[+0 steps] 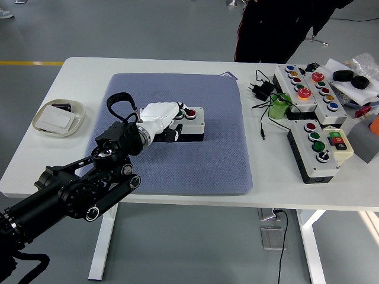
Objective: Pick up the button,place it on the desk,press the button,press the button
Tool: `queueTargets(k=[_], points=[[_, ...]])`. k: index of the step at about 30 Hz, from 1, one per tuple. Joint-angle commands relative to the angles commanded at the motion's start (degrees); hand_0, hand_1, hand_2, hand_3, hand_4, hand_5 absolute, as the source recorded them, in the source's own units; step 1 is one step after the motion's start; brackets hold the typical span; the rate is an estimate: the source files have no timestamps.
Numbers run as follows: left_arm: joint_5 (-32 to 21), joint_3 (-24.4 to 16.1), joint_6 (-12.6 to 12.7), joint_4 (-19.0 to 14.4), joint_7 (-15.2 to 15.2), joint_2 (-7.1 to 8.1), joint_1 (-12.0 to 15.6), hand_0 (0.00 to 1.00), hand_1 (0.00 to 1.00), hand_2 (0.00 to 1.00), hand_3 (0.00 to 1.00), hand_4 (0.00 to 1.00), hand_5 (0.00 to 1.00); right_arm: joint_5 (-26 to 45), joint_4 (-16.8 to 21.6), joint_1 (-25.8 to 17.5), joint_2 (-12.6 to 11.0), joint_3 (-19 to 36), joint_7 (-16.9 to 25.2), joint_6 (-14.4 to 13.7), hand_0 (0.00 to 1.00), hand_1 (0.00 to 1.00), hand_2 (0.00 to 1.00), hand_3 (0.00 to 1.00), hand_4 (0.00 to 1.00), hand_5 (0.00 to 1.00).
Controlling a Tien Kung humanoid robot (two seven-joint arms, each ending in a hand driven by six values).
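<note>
Reaching in from the lower left, the robot's left arm point(77, 183) stretches over a blue-grey mat point(201, 160) spread on the white table point(77, 71). Its white left hand point(161, 116) lies on top of the left part of a small button box point(188, 125), which sits on the mat a little left of the mat's middle. The fingers point(177, 111) curl down over the box's top, touching it near a green button point(179, 115) that is partly hidden; whether a fingertip presses that button cannot be told. A red button point(190, 113) just to the right of the fingers is uncovered. The hand grips nothing.

At the table's left edge rests a shallow round dish point(57, 119) with flat pale things in it. On the right side of the table, off the mat, lie three longer button panels: two far ones point(308, 87) with many coloured buttons and a near one point(321, 150) with a few. Between the mat and the panels sit a black power plug with its cable point(260, 94) and a green cylinder point(279, 107). A person in dark clothes point(278, 26) stands at the far side.
</note>
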Motion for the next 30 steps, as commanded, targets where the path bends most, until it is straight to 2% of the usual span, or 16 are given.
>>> queueTargets(k=[12, 23, 30], points=[[0.5, 1.8, 0.3, 1.3, -0.1, 0.04, -0.5, 0.002, 0.002, 0.004, 0.766, 0.448, 0.002, -0.4, 0.0, 0.4, 0.1, 0.4, 0.0, -0.1, 0.643, 0.508, 0.549, 0.593, 0.252, 0.355], [0.1, 3.5, -0.8, 2.7, 0.1, -0.06, -1.0, 0.002, 0.002, 0.004, 0.761, 0.448, 0.002, -0.3, 0.0, 0.5, 0.0, 0.4, 0.0, -0.1, 0.643, 0.507, 0.549, 0.593, 0.252, 0.354], [0.0, 3.2, 0.1, 2.4, 0.1, 0.24, -0.8, 0.002, 0.002, 0.004, 0.768, 0.451, 0.002, 0.1, 0.0, 0.5, 0.0, 0.2, 0.1, -0.1, 0.643, 0.508, 0.549, 0.592, 0.252, 0.352]])
